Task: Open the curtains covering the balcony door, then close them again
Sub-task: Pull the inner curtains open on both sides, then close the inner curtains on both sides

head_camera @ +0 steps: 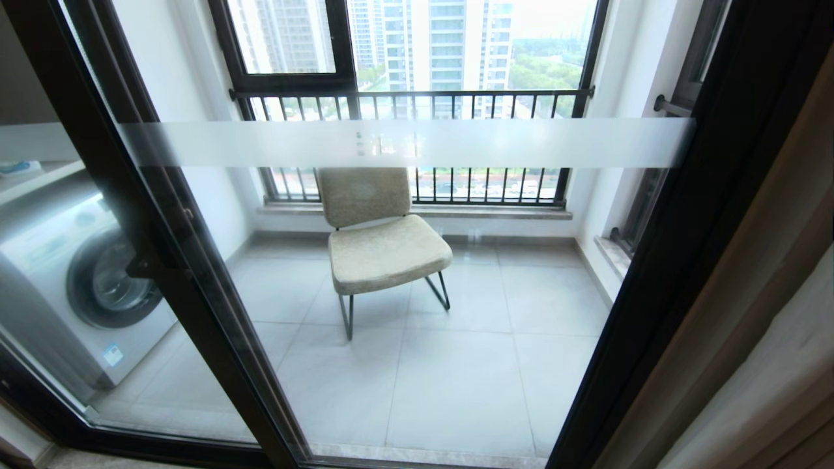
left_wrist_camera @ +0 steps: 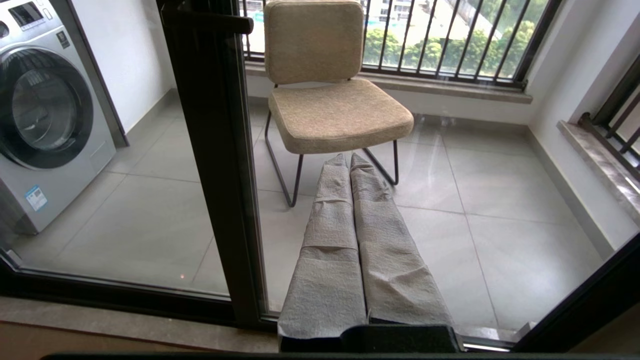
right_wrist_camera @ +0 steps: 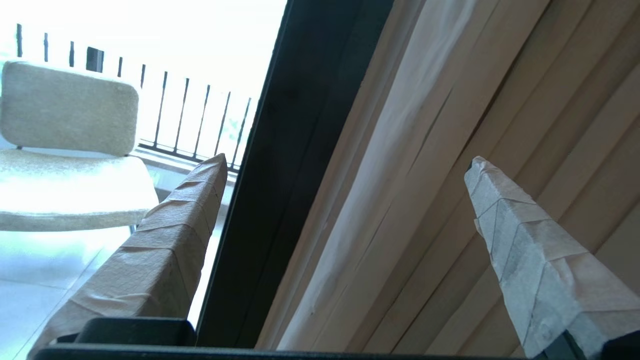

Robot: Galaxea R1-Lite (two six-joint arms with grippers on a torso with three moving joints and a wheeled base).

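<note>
Curtains [right_wrist_camera: 450, 125] in pleated beige folds hang beside your black-framed glass balcony door [head_camera: 417, 143].
Your right gripper [right_wrist_camera: 345, 165] gapes wide, empty; left gripper [left_wrist_camera: 348, 160] pressed closed, empty.

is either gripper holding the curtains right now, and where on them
Nothing is held. The right gripper is open facing the curtains, with no fabric between its fingers; the left gripper is shut and empty.

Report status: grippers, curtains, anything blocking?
Right gripper open, pointed at the bunched curtains, gripping nothing. Left gripper shut, parked facing the balcony door. Glass uncovered. Nothing blocking the curtains.
</note>
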